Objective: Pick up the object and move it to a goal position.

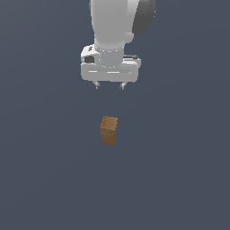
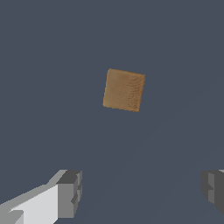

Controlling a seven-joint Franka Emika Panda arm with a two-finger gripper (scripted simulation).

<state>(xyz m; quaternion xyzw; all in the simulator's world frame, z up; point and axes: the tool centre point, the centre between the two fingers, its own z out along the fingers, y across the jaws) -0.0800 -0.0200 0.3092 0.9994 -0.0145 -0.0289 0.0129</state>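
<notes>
A brown wood-textured block (image 1: 109,130) stands upright on the dark grey floor, near the middle of the exterior view. My white gripper (image 1: 109,86) hangs above it, clear of it, with its two short fingers spread apart and nothing between them. In the wrist view the block's top face (image 2: 124,89) shows as a brown square, slightly turned, ahead of the fingers. One fingertip (image 2: 69,193) and the other (image 2: 213,187) stand wide apart, well wider than the block.
A flat dark grey floor (image 1: 179,170) fills both views. Nothing else is in view.
</notes>
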